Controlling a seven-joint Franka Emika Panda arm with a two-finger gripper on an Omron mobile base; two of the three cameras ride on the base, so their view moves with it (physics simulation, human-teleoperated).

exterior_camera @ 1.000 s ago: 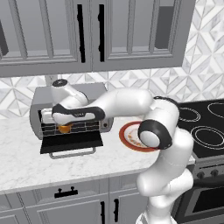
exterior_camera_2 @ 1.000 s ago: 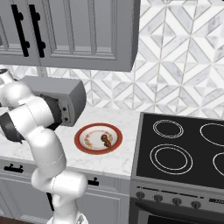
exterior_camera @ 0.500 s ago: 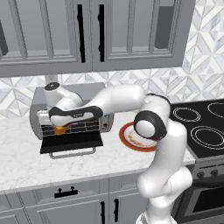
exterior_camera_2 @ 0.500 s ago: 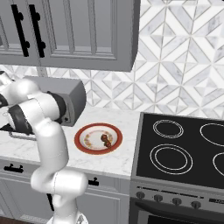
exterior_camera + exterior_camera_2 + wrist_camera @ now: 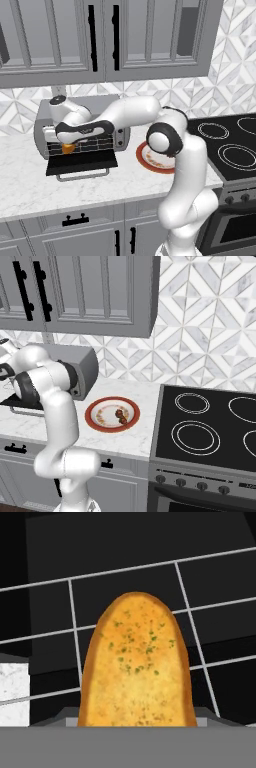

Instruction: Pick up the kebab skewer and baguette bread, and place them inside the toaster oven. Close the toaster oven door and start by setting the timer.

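The baguette bread (image 5: 136, 662), golden and flecked with herbs, stands up in the middle of the hand view and hides the fingertips. My gripper (image 5: 65, 145) is shut on the baguette bread (image 5: 68, 148) at the mouth of the toaster oven (image 5: 85, 107), just above its wire rack (image 5: 200, 637). The toaster oven door (image 5: 82, 163) lies open and flat on the counter. On the red-rimmed plate (image 5: 95, 418) lies the kebab skewer (image 5: 120, 415), dark reddish-brown, right of centre. The toaster oven (image 5: 85, 370) also shows behind my arm.
My arm spans from the base across the plate (image 5: 145, 161) to the oven. A black stovetop (image 5: 210, 426) lies to the right. Grey wall cabinets (image 5: 100, 40) hang above the oven. The white marble counter (image 5: 30, 185) runs in front of the open door.
The hand has moved a little left and lower with the baguette bread, closer into the oven's opening. The plate and skewer have stayed put.
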